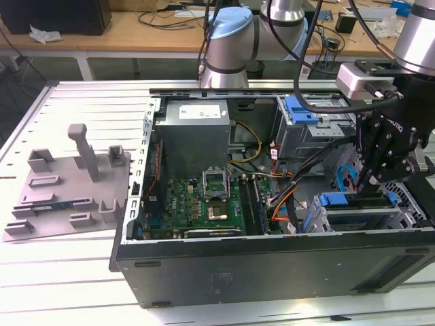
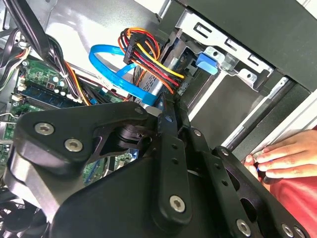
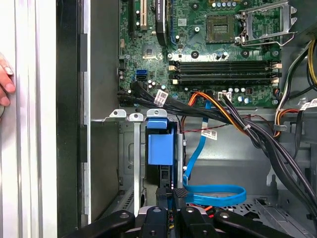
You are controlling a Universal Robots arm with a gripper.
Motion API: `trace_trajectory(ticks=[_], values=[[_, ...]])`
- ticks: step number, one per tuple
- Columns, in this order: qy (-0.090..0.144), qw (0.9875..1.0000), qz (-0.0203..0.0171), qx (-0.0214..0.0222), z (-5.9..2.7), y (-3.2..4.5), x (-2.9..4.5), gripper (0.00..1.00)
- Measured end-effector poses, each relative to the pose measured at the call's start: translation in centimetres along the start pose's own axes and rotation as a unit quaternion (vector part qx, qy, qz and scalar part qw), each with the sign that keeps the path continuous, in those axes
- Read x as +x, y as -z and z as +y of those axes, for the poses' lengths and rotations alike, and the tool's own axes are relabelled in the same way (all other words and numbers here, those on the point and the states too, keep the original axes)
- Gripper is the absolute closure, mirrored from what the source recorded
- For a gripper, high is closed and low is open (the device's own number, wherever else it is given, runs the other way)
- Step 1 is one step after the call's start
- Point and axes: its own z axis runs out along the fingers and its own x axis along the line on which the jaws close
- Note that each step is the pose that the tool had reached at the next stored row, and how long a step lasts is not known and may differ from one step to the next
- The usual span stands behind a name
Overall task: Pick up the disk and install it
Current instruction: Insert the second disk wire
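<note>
The pincer [image 3: 171, 196] is closed, fingers together, on the disk [image 3: 161, 144], which is standing edgewise in the lower bay. The blue cable [image 3: 213, 193] is lying just beside it; snagging or jamming looks possible.

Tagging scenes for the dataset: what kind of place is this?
Likely a robotics lab set up for PC assembly. An opened desktop computer case with its motherboard exposed lies on a ribbed aluminium table, and wooden workbenches strewn with cables stand behind it.
</note>
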Motion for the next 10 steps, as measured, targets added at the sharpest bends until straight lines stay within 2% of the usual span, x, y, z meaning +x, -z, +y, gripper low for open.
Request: trace_trajectory(ticks=[10], values=[[0.002, 1.0000, 0.0000, 0.0003, 0.00, -0.28, -0.03, 0.84]])
